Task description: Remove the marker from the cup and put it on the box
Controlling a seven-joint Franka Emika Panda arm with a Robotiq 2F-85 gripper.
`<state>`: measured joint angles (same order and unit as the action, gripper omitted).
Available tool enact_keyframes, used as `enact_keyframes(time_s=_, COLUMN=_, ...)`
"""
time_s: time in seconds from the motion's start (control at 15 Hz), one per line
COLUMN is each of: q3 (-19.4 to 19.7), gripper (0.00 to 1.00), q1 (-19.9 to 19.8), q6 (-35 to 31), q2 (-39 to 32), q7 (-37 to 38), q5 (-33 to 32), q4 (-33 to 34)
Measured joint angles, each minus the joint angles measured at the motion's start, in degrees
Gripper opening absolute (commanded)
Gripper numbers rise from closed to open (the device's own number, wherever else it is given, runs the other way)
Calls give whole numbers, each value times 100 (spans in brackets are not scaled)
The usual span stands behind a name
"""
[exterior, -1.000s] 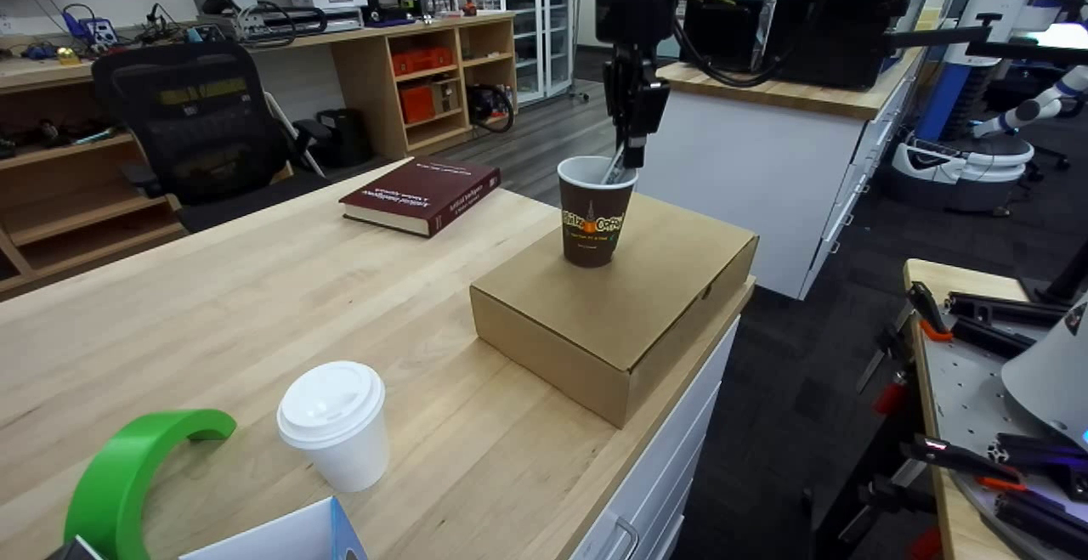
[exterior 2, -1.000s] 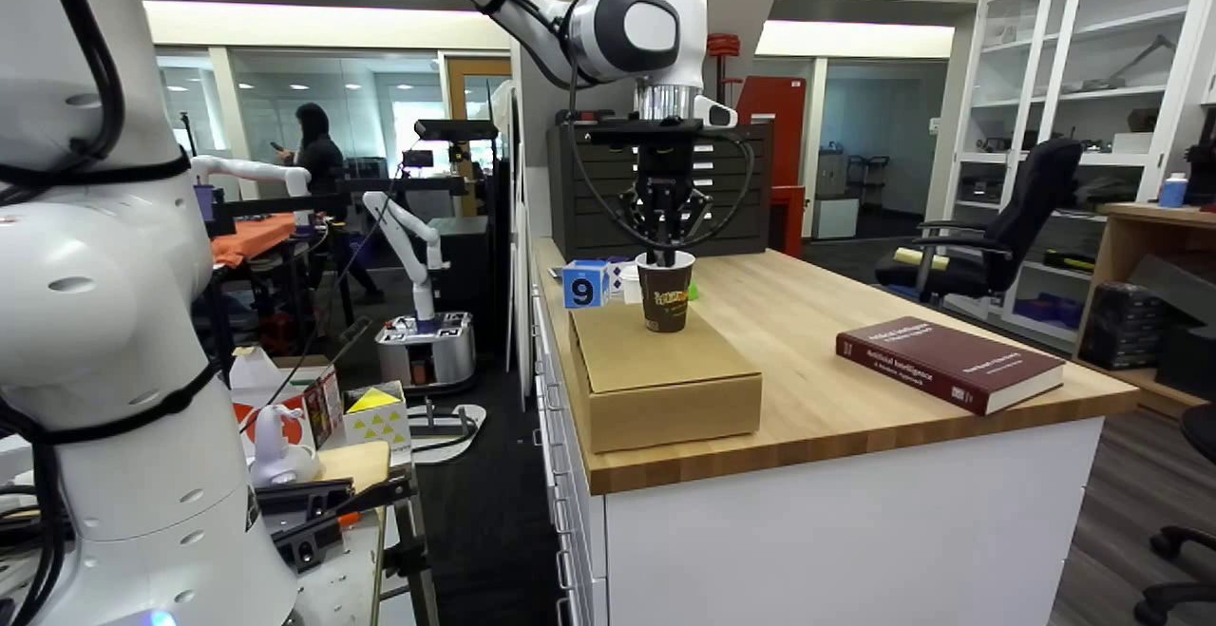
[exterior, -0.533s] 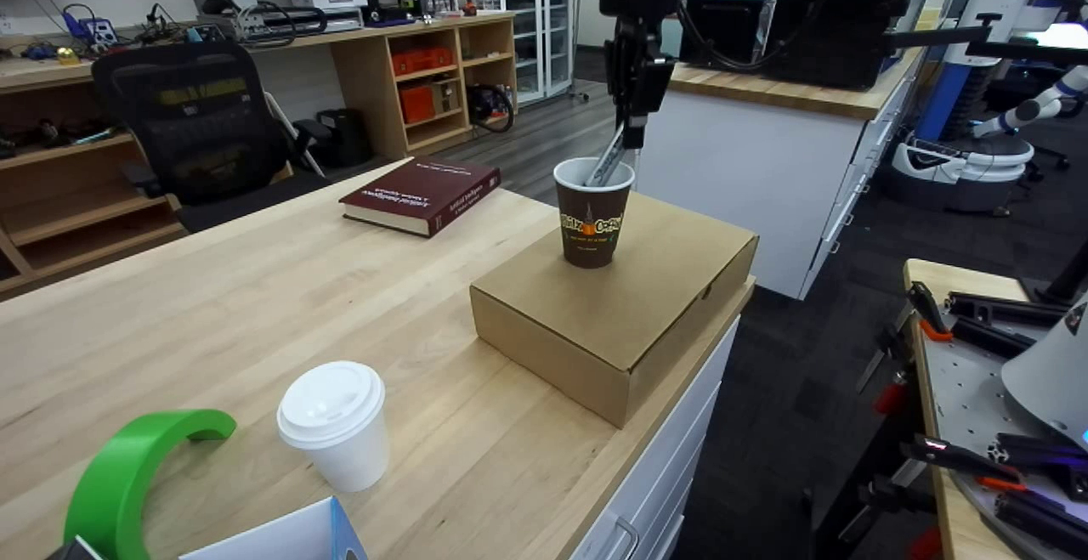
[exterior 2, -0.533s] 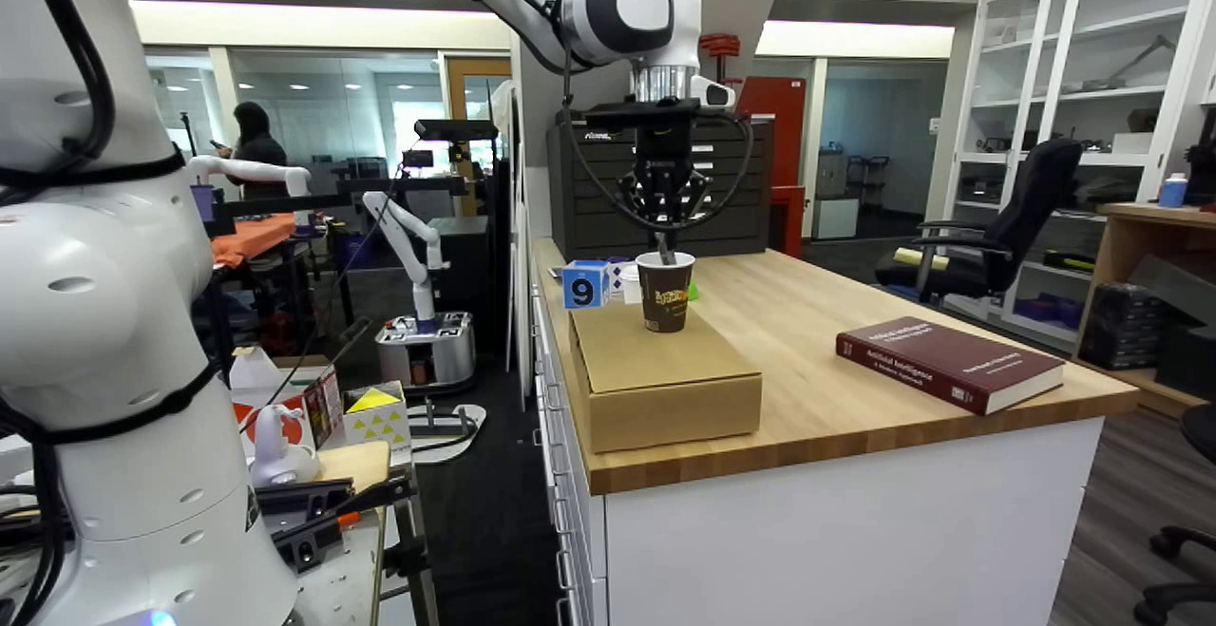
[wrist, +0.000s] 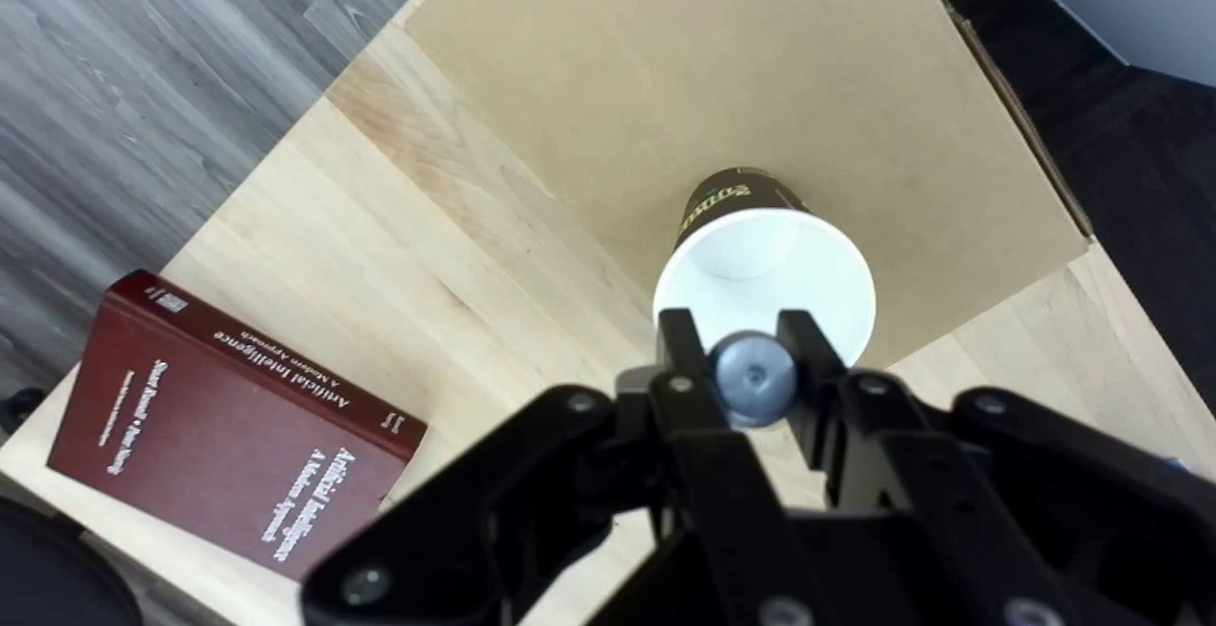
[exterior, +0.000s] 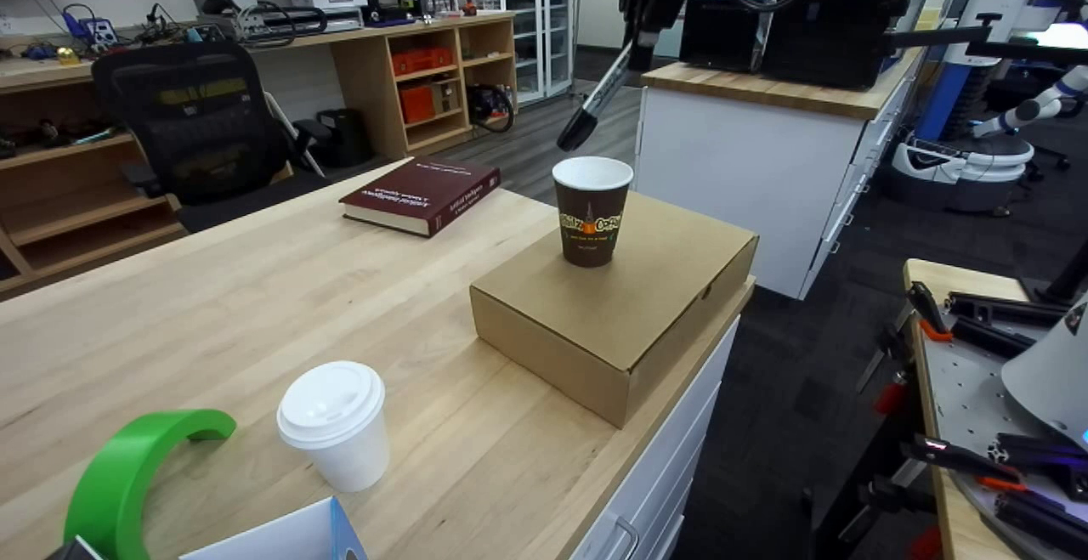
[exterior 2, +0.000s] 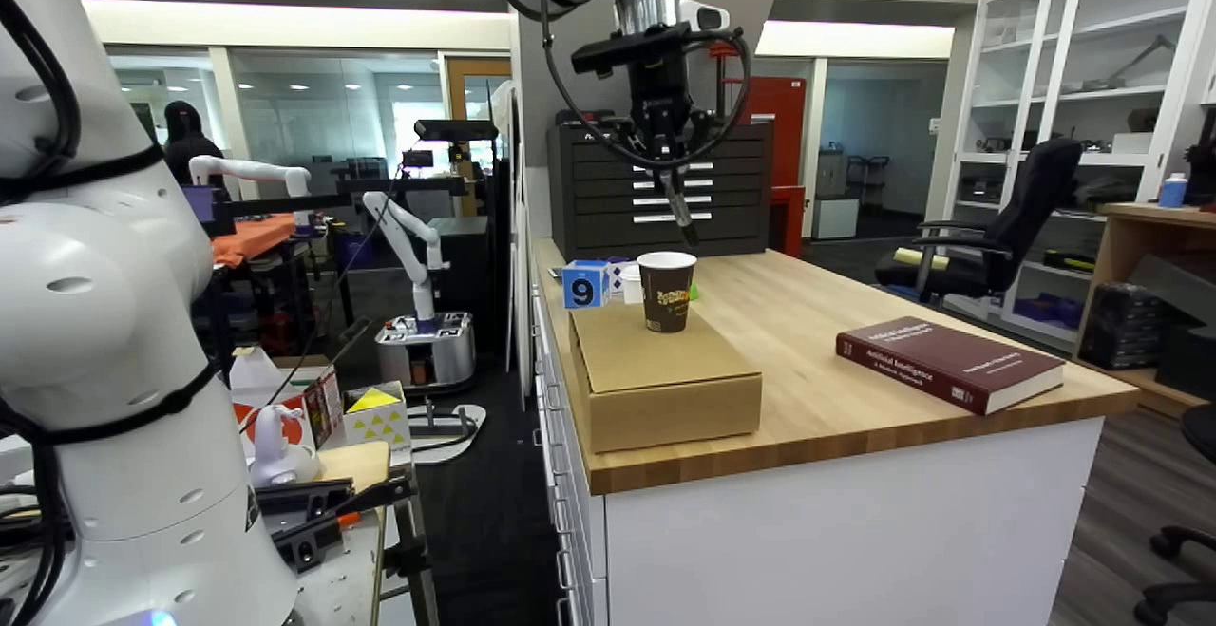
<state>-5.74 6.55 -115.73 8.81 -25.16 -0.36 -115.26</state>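
Your gripper (wrist: 739,350) holds the marker (exterior: 600,97) pinched and tilted, dark end down, higher than the cup (exterior: 592,218) and clear of it. The cup stands upright on the box (exterior: 608,313).

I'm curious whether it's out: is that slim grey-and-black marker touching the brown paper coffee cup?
Apart. In an exterior view, grey floor shows between the marker and the cup below it.
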Motion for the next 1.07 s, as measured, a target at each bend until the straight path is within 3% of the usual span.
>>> enact_keyframes(time_s=0.47, q3=291, gripper=7, q1=-163, q6=-37, q2=256, q7=243, q5=-174, q4=-2)
enact_keyframes(time_s=1.07, q3=394, gripper=7, q1=-378, q6=-103, q2=-530, q7=815, q5=-467, q4=-63)
